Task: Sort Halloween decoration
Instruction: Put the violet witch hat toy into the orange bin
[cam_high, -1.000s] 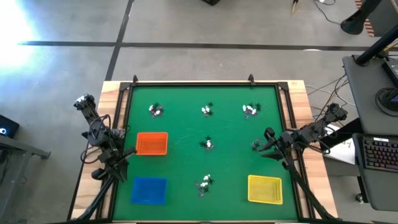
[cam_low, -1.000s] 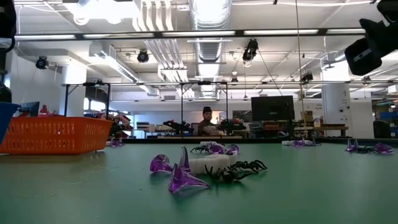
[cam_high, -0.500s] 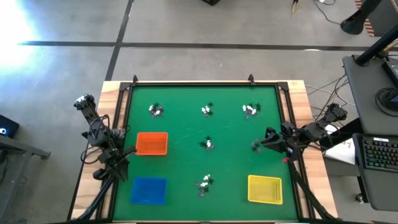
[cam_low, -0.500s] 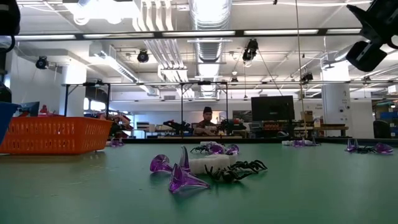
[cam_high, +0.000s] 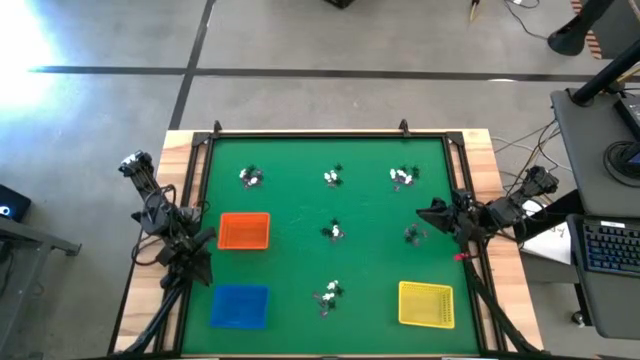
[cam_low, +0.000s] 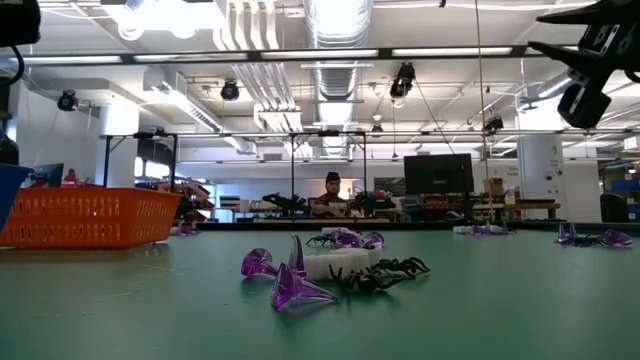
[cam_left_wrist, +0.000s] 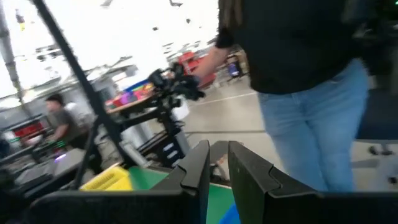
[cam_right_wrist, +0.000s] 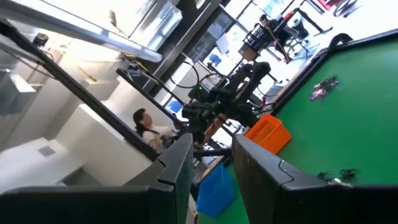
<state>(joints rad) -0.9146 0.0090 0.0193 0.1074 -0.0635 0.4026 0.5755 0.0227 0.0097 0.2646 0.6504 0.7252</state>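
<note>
High view: small trinkets (cam_high: 334, 232) scattered in six clusters across green worktop (cam_high: 300, 200), none in orange tray (cam_high: 244, 231). Right tool (cam_high: 432, 214) raised near right edge, fingers (cam_right_wrist: 261, 168) parted, empty. Left tool (cam_high: 200, 240) beside orange tray, narrowly parted, empty.

The left arm sits folded at the table's left edge, its left gripper (cam_high: 205, 238) pointing inward over the rim, raised off the surface; in its wrist view the two dark fingers (cam_left_wrist: 198, 167) stand close with a narrow slit between them. The right arm reaches in from the right edge, its right gripper (cam_high: 430, 212) held high above the table, seen at the upper corner of the low view (cam_low: 585, 75), fingers (cam_right_wrist: 180, 163) parted with a clear gap, holding nothing
</note>
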